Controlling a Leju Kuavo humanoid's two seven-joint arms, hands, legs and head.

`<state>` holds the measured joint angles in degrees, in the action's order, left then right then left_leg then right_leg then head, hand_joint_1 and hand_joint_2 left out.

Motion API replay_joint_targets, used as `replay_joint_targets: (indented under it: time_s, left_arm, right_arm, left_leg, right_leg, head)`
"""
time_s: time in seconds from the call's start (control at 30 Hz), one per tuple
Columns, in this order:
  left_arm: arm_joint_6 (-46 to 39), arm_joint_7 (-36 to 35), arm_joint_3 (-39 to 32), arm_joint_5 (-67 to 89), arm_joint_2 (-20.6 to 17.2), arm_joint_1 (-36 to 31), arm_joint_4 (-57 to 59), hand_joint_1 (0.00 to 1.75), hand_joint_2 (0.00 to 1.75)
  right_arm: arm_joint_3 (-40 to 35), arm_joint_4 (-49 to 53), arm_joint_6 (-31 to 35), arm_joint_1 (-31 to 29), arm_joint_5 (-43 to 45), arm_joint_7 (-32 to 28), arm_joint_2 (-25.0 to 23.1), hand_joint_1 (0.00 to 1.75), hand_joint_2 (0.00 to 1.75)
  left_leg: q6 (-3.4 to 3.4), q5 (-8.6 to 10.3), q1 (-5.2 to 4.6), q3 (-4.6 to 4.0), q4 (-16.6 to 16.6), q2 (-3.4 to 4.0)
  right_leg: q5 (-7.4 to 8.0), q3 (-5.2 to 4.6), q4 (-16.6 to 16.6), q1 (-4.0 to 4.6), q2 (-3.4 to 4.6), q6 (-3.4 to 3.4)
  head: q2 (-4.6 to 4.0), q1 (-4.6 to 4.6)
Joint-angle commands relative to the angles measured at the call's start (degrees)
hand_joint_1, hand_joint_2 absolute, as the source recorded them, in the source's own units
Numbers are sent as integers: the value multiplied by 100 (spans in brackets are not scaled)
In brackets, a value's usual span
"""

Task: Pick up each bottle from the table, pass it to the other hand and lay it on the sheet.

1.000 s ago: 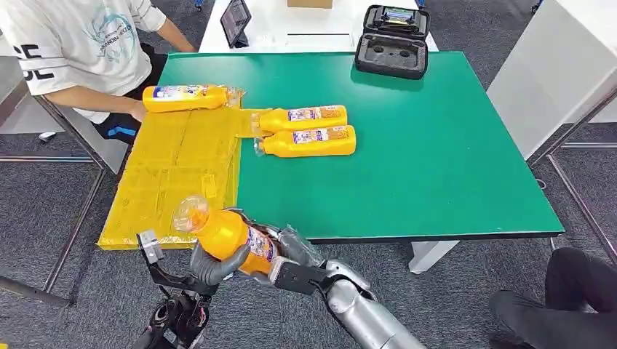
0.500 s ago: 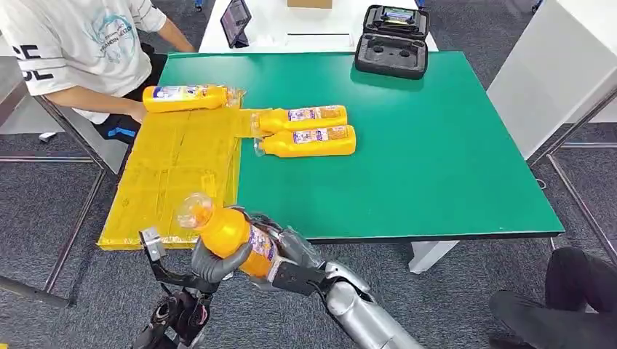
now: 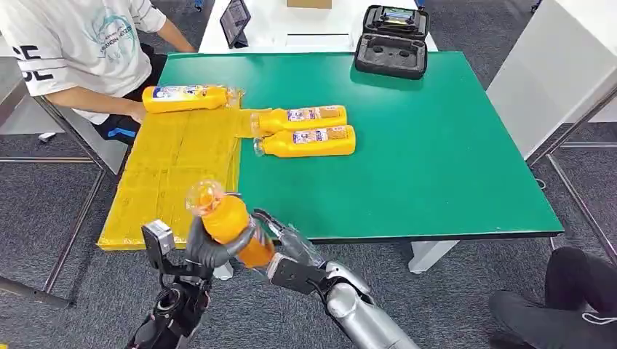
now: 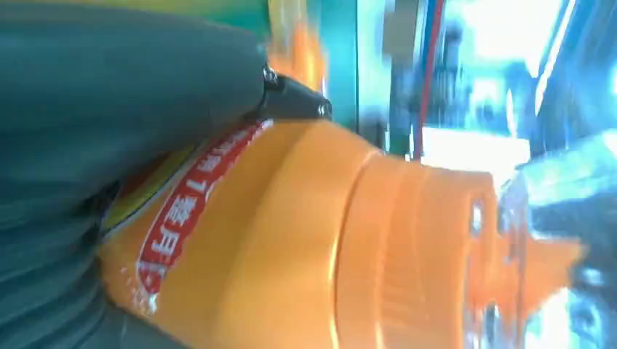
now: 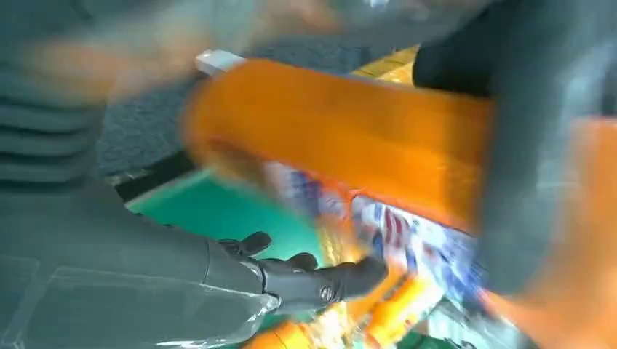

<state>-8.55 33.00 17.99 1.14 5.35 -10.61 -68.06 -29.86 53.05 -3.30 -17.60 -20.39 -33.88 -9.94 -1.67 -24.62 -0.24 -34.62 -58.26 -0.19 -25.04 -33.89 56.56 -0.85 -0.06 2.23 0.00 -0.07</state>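
bottle off the bench, at its near edge | left hand wraps its middle | right hand fingers spread, letting go (we judge) | we reckon it full, stiff, slick: grip mid-body

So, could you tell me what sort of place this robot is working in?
Probably a robotics lab or test room: a green work table on grey carpet, an open equipment case at its far edge, and a seated person beside the yellow sheet.
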Motion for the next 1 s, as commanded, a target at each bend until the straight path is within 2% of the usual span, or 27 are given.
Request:
replay_joint_targets:
  time_s: [0.03, 0.23, 0.47, 0.53, 0.7, 0.77, 0.8, 0.83, 0.9, 0.97, 1.0]
  left_arm:
    - [-980, 47, -1049, 565, -362, -287, -285, 175, 175]
    - [-1652, 143, -1375, 1122, -546, -450, -514, 173, 175]
    - [-1684, 216, -1330, 1216, -653, -528, -729, 175, 175]
    - [-1889, -31, -1167, 1903, -879, -656, -881, 169, 175]
    - [-1839, -141, -1183, 1949, -909, -710, -958, 169, 175]
    - [-1791, -332, -1025, 2427, -1095, -796, -860, 168, 175]
    - [-1665, -541, -913, 2764, -1239, -893, -760, 159, 175]
    - [-1449, -857, -702, 3389, -1449, -1031, -590, 157, 175]
    - [-1306, -1156, -486, 4137, -1618, -1219, -250, 166, 175]
    - [-998, -1229, -282, 4429, -1664, -1387, 117, 161, 175]
    - [-915, -1302, -60, 4808, -1685, -1542, 462, 166, 175]
  right_arm:
    - [-103, 341, -59, -47, 247, -65, 201, 0, 0]
    - [-169, 421, -71, -69, 319, -99, 238, 0, 0]
    - [-204, 433, -39, -67, 422, -103, 278, 0, 0]
    - [-193, 458, -17, -22, 495, -108, 323, 0, 0]
    - [-191, 472, -14, 5, 500, -108, 342, 0, 0]
    - [-168, 493, -7, 44, 520, -109, 324, 0, 0]
    - [-141, 485, -15, 67, 543, -111, 305, 0, 0]
    - [-109, 476, -52, 100, 571, -115, 276, 0, 0]
    - [-101, 432, -71, 121, 563, -121, 238, 0, 0]
    - [-106, 346, -89, 104, 557, -132, 204, 0, 0]
    - [-116, 279, -98, 66, 544, -138, 181, 0, 0]
  left_leg:
    - [18, -7, 14, 19, 0, 9]
    - [12, -7, 17, 14, -2, 2]
    - [15, -6, 19, 21, 0, -4]
    - [14, -5, 20, 13, -3, -5]
    - [10, -2, 15, 8, 0, -7]
    - [8, -2, 11, 7, 1, -1]
    - [13, -5, 17, 16, 0, -5]
    - [9, 1, 13, 4, 0, -9]
    - [11, 1, 16, 6, 0, -17]
    - [10, 2, 14, 10, 2, -14]
    - [7, 3, 11, 6, 3, -11]
  right_leg:
    - [-3, 18, -3, 15, 8, -16]
    - [-6, 18, 0, 14, 0, -10]
    - [-6, 28, -3, 16, -6, -13]
    - [-5, 21, -1, 17, -7, -12]
    - [-4, 14, -2, 12, -7, -8]
    - [-2, 10, -1, 8, -2, -6]
    - [-6, 21, -2, 14, -5, -11]
    - [-2, 8, -1, 10, -9, -7]
    - [-4, 12, -1, 13, -18, -9]
    - [-4, 14, -1, 11, -16, -9]
    - [-2, 8, -1, 7, -12, -6]
  head:
    - [0, -4]
    - [0, 0]
    - [0, 0]
    - [0, 0]
    - [0, 0]
    - [0, 0]
    - [0, 0]
    - [0, -2]
    - [0, 0]
    - [0, 0]
    - [0, 0]
